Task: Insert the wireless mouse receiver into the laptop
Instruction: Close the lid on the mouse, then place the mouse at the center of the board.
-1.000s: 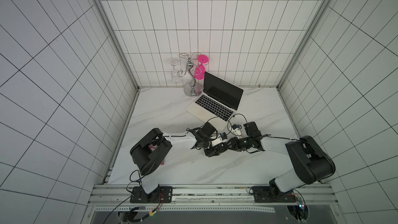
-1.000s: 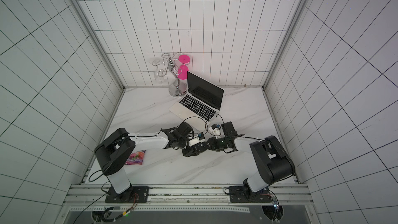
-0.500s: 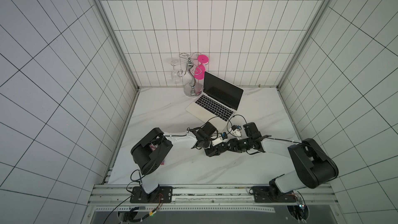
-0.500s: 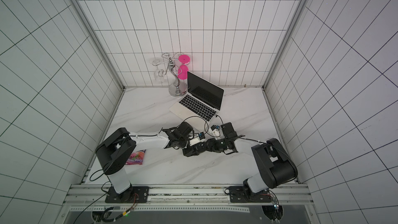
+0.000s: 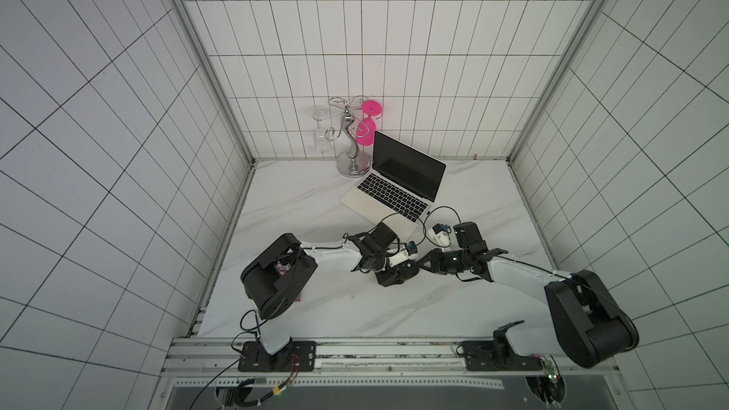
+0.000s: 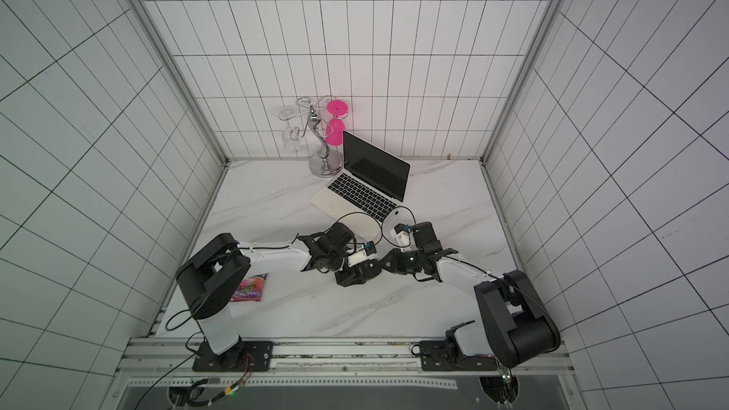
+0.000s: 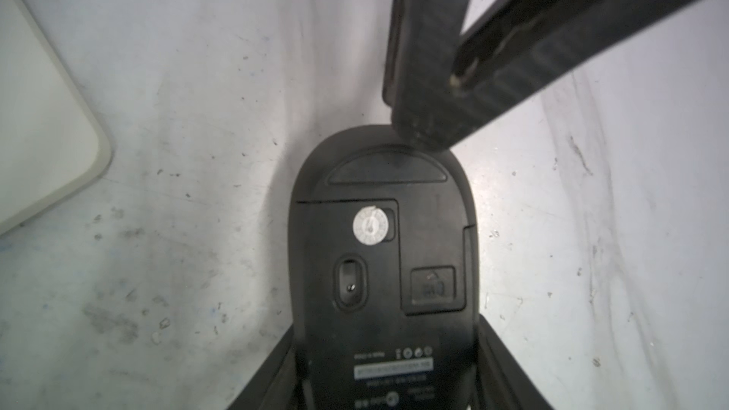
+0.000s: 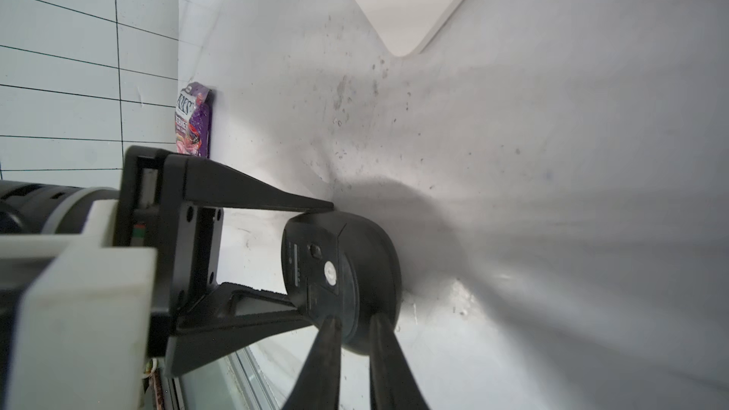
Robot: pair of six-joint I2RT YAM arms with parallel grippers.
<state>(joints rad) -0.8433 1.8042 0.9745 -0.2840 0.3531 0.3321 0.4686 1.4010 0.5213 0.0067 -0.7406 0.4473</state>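
The black oval mouse hangs just above the table, underside up, with my left gripper shut on its two long sides. My right gripper meets it end-on from the right. Its two fingers are closing at the mouse's far rim beside the crescent cover, without a grip on it. The wireless mouse receiver is hidden. The silver-white laptop stands open behind the grippers, screen dark. Its near corner lies close to the mouse.
A chrome glass rack with a pink and a clear glass stands behind the laptop at the back wall. A purple snack packet lies by the left arm's base. Camera cables loop over the laptop's near edge.
My right gripper's fingers have narrowed and drawn back to the right from the mouse's end rim. The left arm and the mouse stay almost where they were.
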